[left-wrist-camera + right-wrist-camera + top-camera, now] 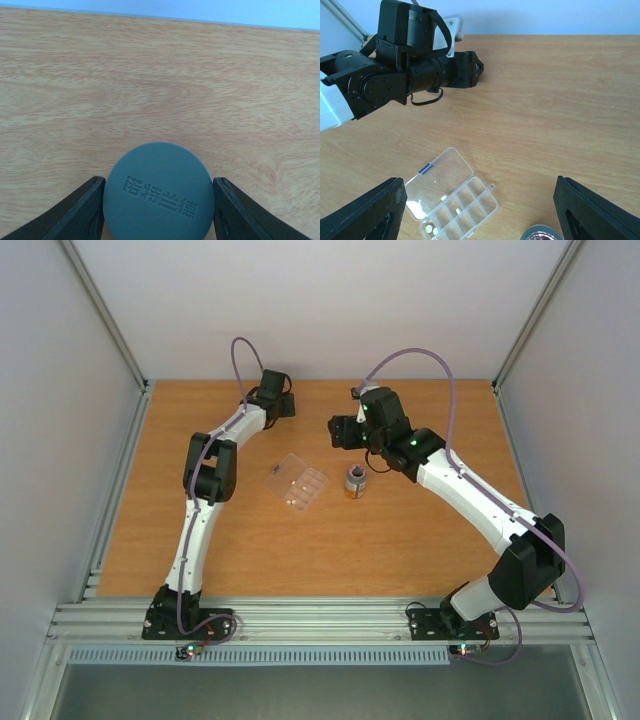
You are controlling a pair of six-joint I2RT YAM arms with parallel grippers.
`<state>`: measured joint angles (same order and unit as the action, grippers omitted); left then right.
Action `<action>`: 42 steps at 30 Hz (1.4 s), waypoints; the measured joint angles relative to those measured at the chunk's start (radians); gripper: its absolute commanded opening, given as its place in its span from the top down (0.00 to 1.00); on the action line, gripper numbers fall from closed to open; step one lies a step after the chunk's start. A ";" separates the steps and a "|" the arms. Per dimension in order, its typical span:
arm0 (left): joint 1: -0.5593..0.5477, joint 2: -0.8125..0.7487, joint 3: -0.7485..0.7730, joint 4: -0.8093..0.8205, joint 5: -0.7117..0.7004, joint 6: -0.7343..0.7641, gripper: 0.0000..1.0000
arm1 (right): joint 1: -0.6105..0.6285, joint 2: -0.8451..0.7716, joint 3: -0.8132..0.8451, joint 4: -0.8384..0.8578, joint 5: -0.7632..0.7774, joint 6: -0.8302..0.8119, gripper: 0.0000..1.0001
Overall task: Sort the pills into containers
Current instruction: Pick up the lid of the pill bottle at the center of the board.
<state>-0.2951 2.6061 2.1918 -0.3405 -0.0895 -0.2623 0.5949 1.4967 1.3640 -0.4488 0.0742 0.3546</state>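
The clear pill box (297, 482) lies open at mid-table, its lid (438, 180) flat beside the containers (465, 207). A few small pale pills (428, 229) rest in some cells. My left gripper (283, 405) is low over the far side of the table, and its fingers (85, 210) press both sides of a round grey bottle cap (159, 192) with embossed characters. My right gripper (479, 180) hangs open above the table, beyond the box and an uncapped small bottle (354, 482), with nothing between its fingers.
In the right wrist view the left arm (395, 75) stretches across the top left. The bottle's foil-rimmed mouth (542, 234) shows at the bottom edge. White walls and metal rails enclose the wooden table (430, 540).
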 measured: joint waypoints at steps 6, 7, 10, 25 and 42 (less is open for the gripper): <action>0.000 0.000 0.000 0.000 -0.005 0.000 0.46 | 0.000 0.000 -0.017 0.000 0.016 0.000 0.17; 0.000 0.000 0.000 0.000 -0.005 0.000 0.45 | -0.001 0.000 -0.021 0.001 0.018 0.000 0.17; 0.000 -0.002 0.000 -0.001 -0.005 0.000 0.45 | -0.005 -0.005 -0.043 0.005 0.022 0.002 0.17; -0.002 -0.142 -0.063 -0.025 -0.016 0.002 0.45 | -0.042 -0.085 -0.151 0.016 0.066 0.016 0.16; -0.159 -0.495 -0.301 -0.107 0.048 0.075 0.46 | -0.156 -0.233 -0.358 0.042 0.068 0.085 0.17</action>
<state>-0.4545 2.1113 1.8904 -0.4473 -0.0410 -0.1875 0.4393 1.2640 1.0061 -0.4065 0.1417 0.4393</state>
